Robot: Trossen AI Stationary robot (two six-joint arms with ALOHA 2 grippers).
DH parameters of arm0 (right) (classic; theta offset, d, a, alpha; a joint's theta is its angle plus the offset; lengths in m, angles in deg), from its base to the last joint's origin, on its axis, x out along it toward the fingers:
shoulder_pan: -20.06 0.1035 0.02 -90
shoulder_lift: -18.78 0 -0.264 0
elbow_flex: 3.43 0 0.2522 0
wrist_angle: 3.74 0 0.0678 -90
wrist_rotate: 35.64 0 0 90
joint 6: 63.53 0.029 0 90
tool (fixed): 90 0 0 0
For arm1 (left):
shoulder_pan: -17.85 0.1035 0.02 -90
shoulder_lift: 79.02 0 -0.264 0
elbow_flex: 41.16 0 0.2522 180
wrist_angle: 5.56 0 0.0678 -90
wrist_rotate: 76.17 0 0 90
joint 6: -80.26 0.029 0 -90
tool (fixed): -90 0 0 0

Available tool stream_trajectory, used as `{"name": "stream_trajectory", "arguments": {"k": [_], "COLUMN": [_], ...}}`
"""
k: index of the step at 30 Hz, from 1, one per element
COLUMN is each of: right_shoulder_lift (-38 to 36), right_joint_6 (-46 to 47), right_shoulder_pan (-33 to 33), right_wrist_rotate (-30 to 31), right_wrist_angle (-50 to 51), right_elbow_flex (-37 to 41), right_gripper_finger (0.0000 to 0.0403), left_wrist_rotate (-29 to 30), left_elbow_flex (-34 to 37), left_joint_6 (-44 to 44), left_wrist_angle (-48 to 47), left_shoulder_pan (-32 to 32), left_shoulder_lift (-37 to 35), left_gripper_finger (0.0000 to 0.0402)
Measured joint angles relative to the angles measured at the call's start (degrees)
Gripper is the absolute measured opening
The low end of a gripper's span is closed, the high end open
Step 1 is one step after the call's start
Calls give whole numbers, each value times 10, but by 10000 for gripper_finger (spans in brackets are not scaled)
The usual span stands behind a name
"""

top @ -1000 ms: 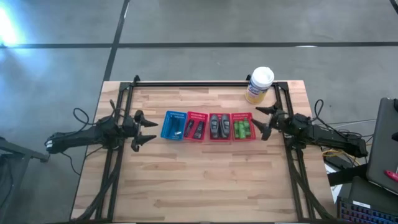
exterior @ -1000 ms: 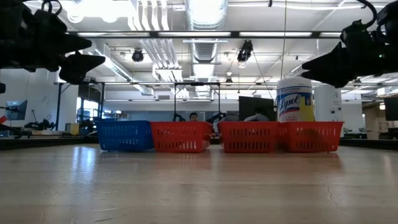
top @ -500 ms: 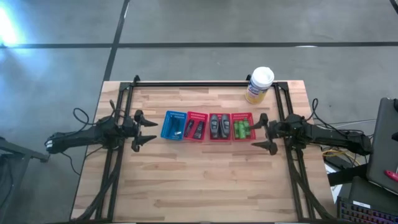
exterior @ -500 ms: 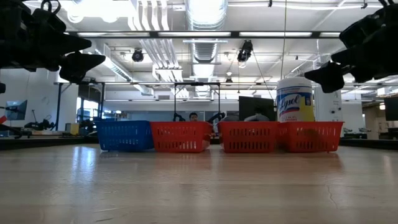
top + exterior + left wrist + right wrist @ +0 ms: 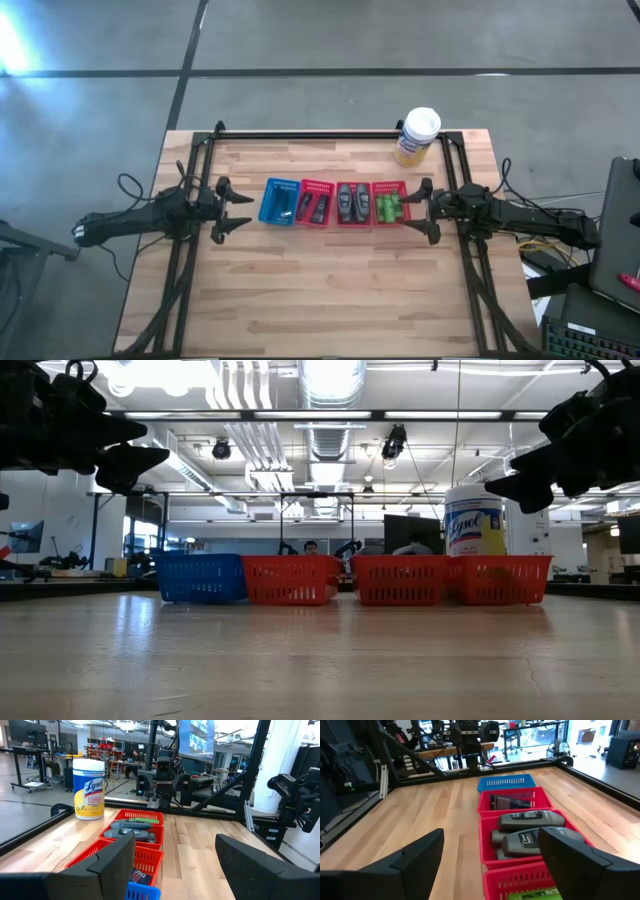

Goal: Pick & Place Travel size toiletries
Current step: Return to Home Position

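Tabletop [image 5: 330,290]: toiletries [image 5: 350,203] in baskets [image 5: 318,182] between wide-spread left hand [image 5: 243,210] and wide-spread right hand [image 5: 416,211].

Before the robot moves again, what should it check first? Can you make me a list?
1. Left gripper open and empty: ok.
2. Right gripper open and empty: ok.
3. Both grippers raised above the table, touching no basket: ok.
4. Green bottles inside the rightmost red basket: ok.
5. Grey bottles inside the middle red basket: ok.
6. What lies in the blue basket: cannot tell.
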State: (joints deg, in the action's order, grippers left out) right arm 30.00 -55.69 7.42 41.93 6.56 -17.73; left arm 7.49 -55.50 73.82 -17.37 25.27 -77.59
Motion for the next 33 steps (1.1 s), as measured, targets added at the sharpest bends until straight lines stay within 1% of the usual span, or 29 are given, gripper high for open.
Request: {"name": "stream_trajectory", "arguments": {"k": [6,8,17,26,33], "right_shoulder_lift": [0,-9,-110,-112,-112], "right_joint_6": [1,2,1,1,1], "right_shoulder_pan": [1,11,97,102,101], "right_wrist_rotate": [1,4,6,5,5], "right_wrist_angle": [0,3,0,3,2], "right_elbow_flex": [0,0,0,0,0], "right_gripper_finger": [297,291,266,241,228], "left_wrist_rotate": [0,0,0,0,0], "left_elbow_flex": [0,0,0,0,0], "left_joint_6": [0,0,0,0,0], "left_wrist_angle": [0,0,0,1,1], "left_shoulder_pan": [0,0,0,0,0], "left_shoulder_lift": [0,0,0,0,0], "left_gripper_finger": [280,280,280,280,280]}}
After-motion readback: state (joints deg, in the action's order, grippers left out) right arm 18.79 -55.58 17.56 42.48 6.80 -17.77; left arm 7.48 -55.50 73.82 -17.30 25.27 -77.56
